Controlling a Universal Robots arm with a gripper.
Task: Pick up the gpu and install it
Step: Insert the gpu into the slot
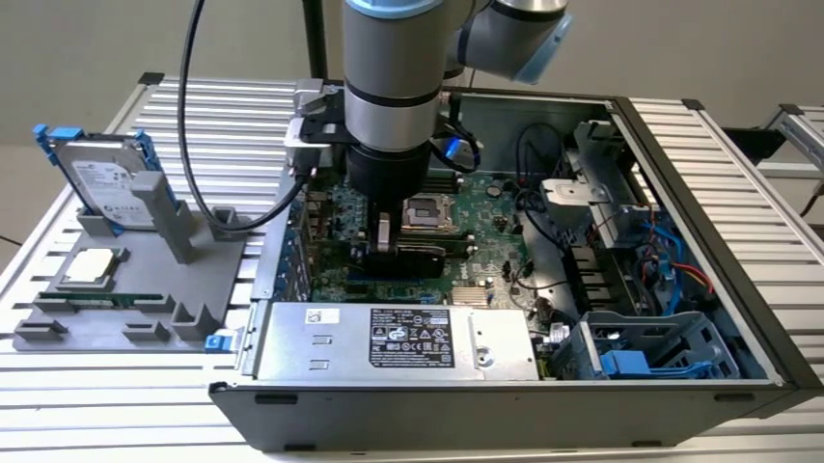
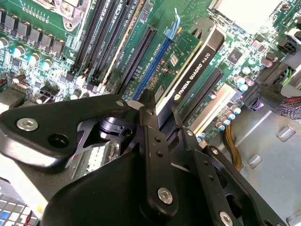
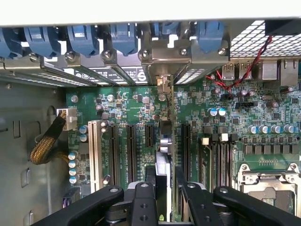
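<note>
Even overhead light, soft shadow under my arm in exterior view. Glare on case rim (image 3: 141,12) in first wrist view; my near linkages blurred.

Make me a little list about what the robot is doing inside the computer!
Place: open computer case on a slatted table
Gripper: gripper low over the motherboard
Holding: the gpu, clamped edge-on between the fingers
Gpu position: upright, standing along the expansion slots, its bracket at the case's rear wall
Outside the case: hard drive standing in a grey holder
</note>
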